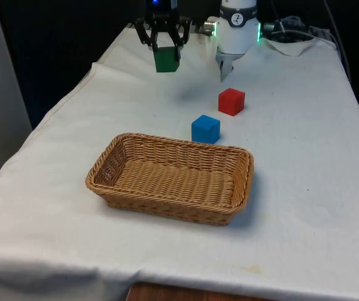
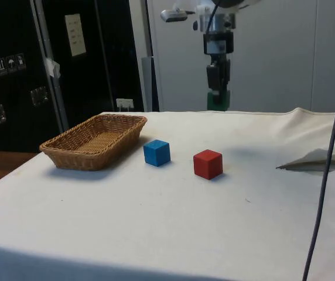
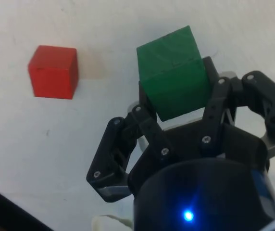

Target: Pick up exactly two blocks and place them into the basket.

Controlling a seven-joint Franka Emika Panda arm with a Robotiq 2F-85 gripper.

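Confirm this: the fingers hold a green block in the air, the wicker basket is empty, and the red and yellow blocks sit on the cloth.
One error: there is no yellow block. The front view shows a blue cube beside the red cube on the white cloth. The green cube is held aloft and the woven wicker basket is empty, as stated.

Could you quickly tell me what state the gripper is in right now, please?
Gripper: shut on the green block, held in the air above the table, away from the basket.
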